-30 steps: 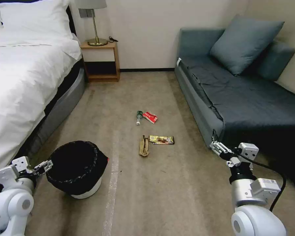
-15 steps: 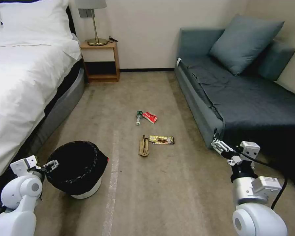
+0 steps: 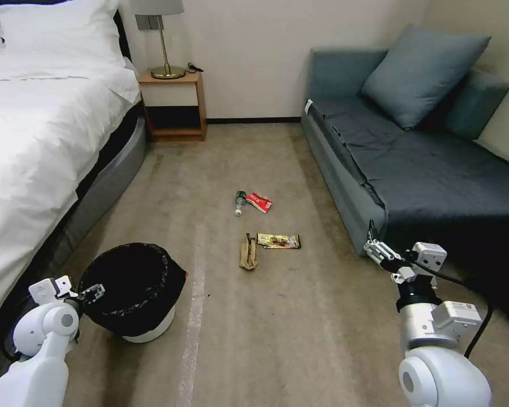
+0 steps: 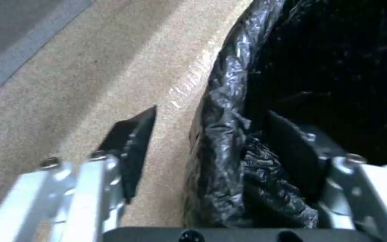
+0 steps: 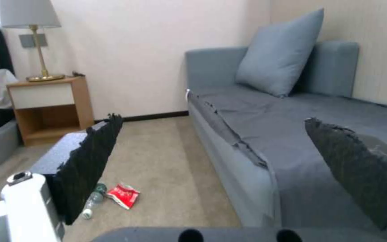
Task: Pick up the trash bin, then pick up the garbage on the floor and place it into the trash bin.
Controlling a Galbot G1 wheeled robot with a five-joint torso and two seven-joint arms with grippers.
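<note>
The trash bin (image 3: 131,282), white and lined with a black bag, stands on the carpet at the lower left. My left gripper (image 3: 91,293) is open at its near rim. In the left wrist view the gripper (image 4: 211,151) straddles the bag-covered rim (image 4: 222,111), one finger outside and one inside. The garbage lies mid-floor: a clear bottle (image 3: 240,202), a red-white wrapper (image 3: 259,202), a gold-brown wrapper (image 3: 279,241) and tan paper (image 3: 247,252). My right gripper (image 3: 374,249) hangs open beside the sofa, and its wrist view shows the bottle (image 5: 90,201) and red wrapper (image 5: 123,195).
A white bed (image 3: 34,141) runs along the left and a grey sofa (image 3: 413,164) with a cushion along the right. A wooden nightstand (image 3: 174,104) with a lamp stands at the back wall. Open carpet lies between bin and litter.
My left arm has dropped lower and its gripper has slid right onto the bin's rim. The right arm has barely shifted. The bin and litter stay put.
</note>
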